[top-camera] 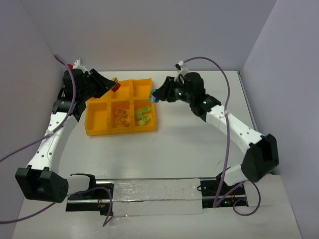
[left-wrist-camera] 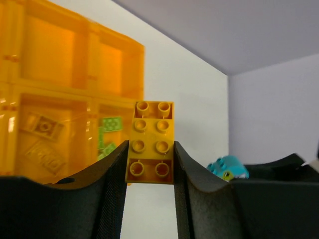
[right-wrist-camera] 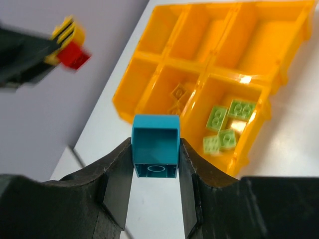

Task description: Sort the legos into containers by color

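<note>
left gripper (left-wrist-camera: pixel 149 164) clamps a yellow-and-red stack (left-wrist-camera: pixel 152 129) over the tray's (top-camera: pixel 119 132) far-middle compartment. right gripper (right-wrist-camera: pixel 155 169) pinches a blue brick (right-wrist-camera: pixel 155 144) by the tray's far-right edge. green bricks (top-camera: pixel 143 117) lie in the near-right compartment, yellow ones (top-camera: pixel 121 117) in the near-middle.

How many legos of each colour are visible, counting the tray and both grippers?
Lime green legos: 4, all in the tray
Yellow legos: 3, two in the tray, one in the left gripper
Red lego: 1, stacked with that held yellow
Light blue lego: 1, in the right gripper
Total: 9
</note>
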Motion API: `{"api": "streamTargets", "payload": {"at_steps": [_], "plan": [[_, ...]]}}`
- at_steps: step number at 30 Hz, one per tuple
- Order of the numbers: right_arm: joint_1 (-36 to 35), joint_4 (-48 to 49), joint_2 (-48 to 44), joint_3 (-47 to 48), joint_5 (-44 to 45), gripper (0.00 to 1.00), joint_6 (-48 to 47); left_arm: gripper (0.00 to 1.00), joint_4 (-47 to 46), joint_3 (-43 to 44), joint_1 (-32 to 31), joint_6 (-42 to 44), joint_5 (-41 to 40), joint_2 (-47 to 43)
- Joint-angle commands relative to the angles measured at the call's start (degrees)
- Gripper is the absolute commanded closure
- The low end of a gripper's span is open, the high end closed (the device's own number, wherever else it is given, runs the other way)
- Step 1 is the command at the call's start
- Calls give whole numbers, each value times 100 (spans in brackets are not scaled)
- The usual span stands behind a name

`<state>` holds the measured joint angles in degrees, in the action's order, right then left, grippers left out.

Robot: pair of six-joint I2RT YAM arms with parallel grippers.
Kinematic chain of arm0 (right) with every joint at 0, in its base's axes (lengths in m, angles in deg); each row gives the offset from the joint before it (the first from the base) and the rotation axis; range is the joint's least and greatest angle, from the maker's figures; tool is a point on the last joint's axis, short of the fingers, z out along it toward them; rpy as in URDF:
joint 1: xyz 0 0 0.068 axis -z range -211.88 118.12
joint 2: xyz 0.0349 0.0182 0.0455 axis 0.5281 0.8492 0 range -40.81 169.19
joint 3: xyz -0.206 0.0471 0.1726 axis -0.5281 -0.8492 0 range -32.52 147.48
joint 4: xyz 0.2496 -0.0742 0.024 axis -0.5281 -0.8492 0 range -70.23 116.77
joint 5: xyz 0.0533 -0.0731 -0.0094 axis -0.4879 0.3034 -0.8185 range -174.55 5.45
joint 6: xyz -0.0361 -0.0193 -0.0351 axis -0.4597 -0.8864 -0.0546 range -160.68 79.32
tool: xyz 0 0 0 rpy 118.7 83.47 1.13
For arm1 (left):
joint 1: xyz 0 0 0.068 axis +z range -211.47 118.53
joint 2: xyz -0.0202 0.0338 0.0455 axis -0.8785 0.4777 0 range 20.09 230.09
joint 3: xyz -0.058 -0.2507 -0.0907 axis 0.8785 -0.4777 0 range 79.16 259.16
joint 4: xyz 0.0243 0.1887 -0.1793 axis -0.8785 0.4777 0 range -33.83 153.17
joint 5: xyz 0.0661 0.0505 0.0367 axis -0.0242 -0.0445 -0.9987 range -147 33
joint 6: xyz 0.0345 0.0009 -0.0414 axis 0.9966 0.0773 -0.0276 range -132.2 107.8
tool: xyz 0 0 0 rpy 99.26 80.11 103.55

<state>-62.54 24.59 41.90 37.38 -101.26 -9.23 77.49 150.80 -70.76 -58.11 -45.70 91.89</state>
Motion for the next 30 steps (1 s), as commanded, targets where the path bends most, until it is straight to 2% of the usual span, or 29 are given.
{"api": "streamTargets", "payload": {"at_steps": [1, 8, 17, 20, 23, 30], "plan": [[-148, -699, 1107, 1114, 946, 100, -512, 100, 724, 66, 93, 425, -647, -285], [-226, -1327, 3005, 3239, 1300, 100, -645, 100, 602, -232, 145, 425, -283, -536], [-282, -1861, 4233, 4896, 1482, 100, -763, 100, 602, -237, 165, 513, 14, -615], [-283, -2177, 4862, 5706, 1531, 100, -754, 100, 642, -218, 165, 528, 85, -652], [-304, -2304, 5135, 6074, 1505, 100, -754, 100, 671, -246, 165, 535, 57, -715], [-708, -2087, 5021, 5903, 1551, 100, -936, 100, 958, -48, 214, 632, -326, -770]]}}
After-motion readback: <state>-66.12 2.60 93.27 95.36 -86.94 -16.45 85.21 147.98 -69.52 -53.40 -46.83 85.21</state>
